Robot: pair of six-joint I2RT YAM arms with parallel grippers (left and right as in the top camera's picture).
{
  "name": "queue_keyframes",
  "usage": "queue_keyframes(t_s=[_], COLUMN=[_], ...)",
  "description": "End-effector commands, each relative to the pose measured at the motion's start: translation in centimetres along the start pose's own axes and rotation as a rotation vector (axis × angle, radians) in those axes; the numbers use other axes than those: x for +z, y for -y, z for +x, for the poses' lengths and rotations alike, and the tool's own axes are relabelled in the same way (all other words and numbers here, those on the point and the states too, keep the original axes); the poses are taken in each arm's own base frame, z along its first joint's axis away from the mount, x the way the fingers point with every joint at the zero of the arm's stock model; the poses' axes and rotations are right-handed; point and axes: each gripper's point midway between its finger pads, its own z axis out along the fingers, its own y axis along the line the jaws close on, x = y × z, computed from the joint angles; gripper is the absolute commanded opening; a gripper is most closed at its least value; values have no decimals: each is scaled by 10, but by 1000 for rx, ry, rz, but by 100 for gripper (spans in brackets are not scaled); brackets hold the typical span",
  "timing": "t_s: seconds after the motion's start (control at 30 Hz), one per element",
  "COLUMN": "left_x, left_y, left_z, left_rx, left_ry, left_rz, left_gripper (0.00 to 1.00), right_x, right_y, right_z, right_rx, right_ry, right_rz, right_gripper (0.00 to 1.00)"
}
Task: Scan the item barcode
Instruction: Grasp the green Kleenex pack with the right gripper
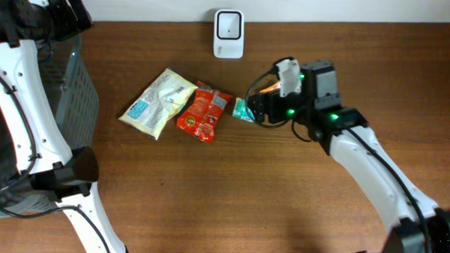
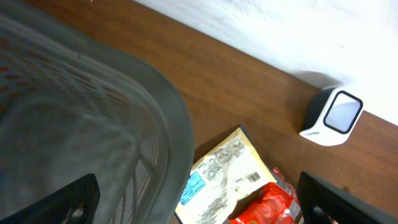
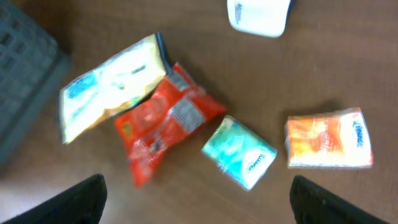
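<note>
Right fingers (image 3: 71, 202) spread wide above teal packet (image 3: 239, 151).

Overhead: scanner (image 1: 228, 33) is standing at the far edge of the table (image 1: 207, 201), against the wall. Nearer, a row is lying across the middle: flat pouch (image 1: 157, 101) leftmost, crinkled bag (image 1: 204, 111) touching its right side, small tissue pack (image 1: 243, 109) just beside that, second tissue pack (image 3: 328, 139) sitting apart, further right. At the left end, basket (image 1: 69, 83) is sitting near the pouch.
</note>
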Motion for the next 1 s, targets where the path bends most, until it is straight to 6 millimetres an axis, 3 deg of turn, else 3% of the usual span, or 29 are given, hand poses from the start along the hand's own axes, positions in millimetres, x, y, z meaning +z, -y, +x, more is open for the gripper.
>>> queue_keyframes(t_s=[0.0, 0.1, 0.13, 0.17, 0.23, 0.3, 0.57, 0.63, 0.7, 0.77, 0.83, 0.9, 0.97], left_x=[-4, -4, -4, -4, -4, -4, -4, -4, -4, -4, -4, -4, -4], left_y=[1, 1, 1, 1, 1, 1, 1, 1, 1, 1, 1, 1, 1], left_z=[-2, -2, -2, -2, -2, -2, -2, -2, -2, -2, -2, -2, -2], left_rx=[11, 11, 11, 11, 11, 11, 11, 11, 11, 11, 11, 11, 11], left_ry=[11, 11, 11, 11, 11, 11, 11, 11, 11, 11, 11, 11, 11], left_rz=[11, 11, 11, 11, 11, 11, 11, 11, 11, 11, 11, 11, 11], left_gripper=[99, 99, 99, 99, 99, 99, 99, 99, 99, 99, 99, 99, 99], right_x=[37, 85, 97, 103, 116, 121, 118, 113, 87, 57, 30, 37, 61], right_y=[15, 31, 26, 25, 45, 48, 34, 27, -1, -6, 2, 14, 25], right_z=[-4, 7, 12, 15, 29, 40, 74, 86, 76, 53, 15, 11, 30], right_rx=[-168, -174, -177, -171, -154, -122, 27, 96, 110, 59, -26, -33, -12], right_ry=[27, 46, 49, 51, 15, -18, -153, -214, -228, -180, -53, -33, -80], right_rz=[45, 29, -28, -45, 31, 31, -51, -78, -183, -145, -26, 32, 36], right_gripper=[93, 90, 85, 78, 77, 77, 77, 81, 81, 81, 81, 80, 74])
